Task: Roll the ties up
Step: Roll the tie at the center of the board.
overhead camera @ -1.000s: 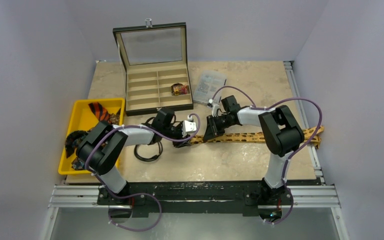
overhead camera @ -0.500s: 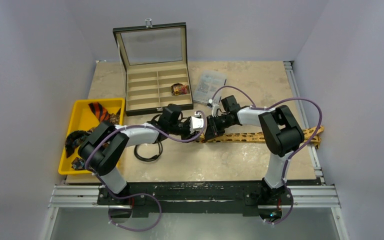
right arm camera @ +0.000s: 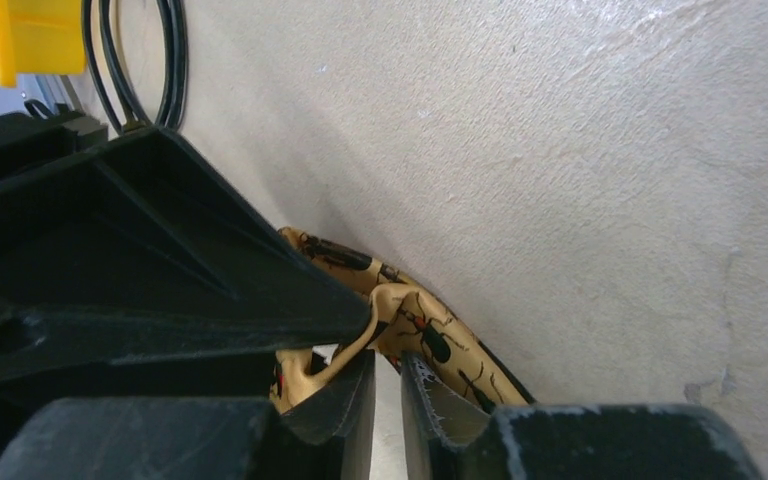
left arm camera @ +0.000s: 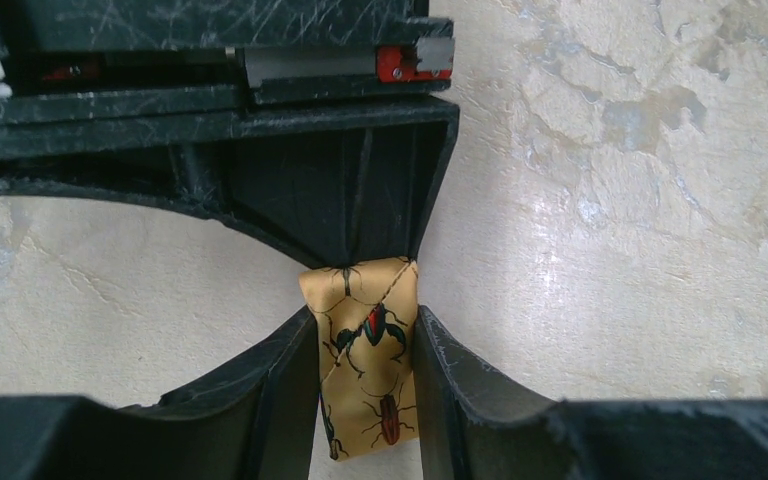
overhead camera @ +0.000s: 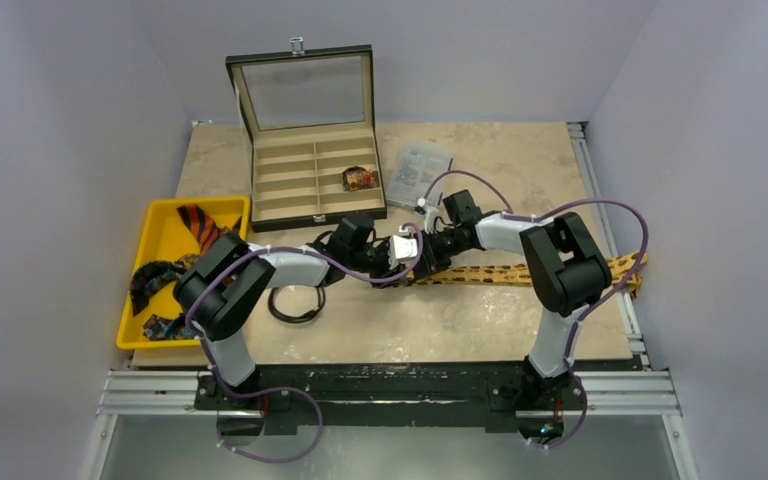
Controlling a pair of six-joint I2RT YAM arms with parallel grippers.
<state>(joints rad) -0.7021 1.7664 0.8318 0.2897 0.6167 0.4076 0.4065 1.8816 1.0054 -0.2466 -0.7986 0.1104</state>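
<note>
A tan-gold tie [overhead camera: 520, 272] with dark beetle spots lies across the table towards the right edge. Its left end is folded over, and both grippers meet there. My left gripper [overhead camera: 406, 268] is shut on that folded end [left arm camera: 370, 380], one finger against each side edge [left arm camera: 365, 318]. My right gripper [overhead camera: 423, 265] comes in from the opposite side, its jaws nearly together with only a thin gap [right arm camera: 388, 358]. The tie's fabric [right arm camera: 450, 350] curls over its fingertips and is caught there. The right gripper's black body hides the rest of the fold in the left wrist view.
A yellow tray [overhead camera: 140, 260] at the left holds an orange and black striped tie [overhead camera: 200, 222] and dark ties [overhead camera: 150, 275]. An open compartment box [overhead camera: 305, 215] behind holds one rolled tie [overhead camera: 360, 178]. A black cable loop [overhead camera: 295, 305] lies under the left arm. A clear packet [overhead camera: 422, 165] sits beside the box.
My left arm has reached to the right, bringing its gripper up against the right gripper at the tie's folded end and narrowing on it. The right arm has barely shifted.
</note>
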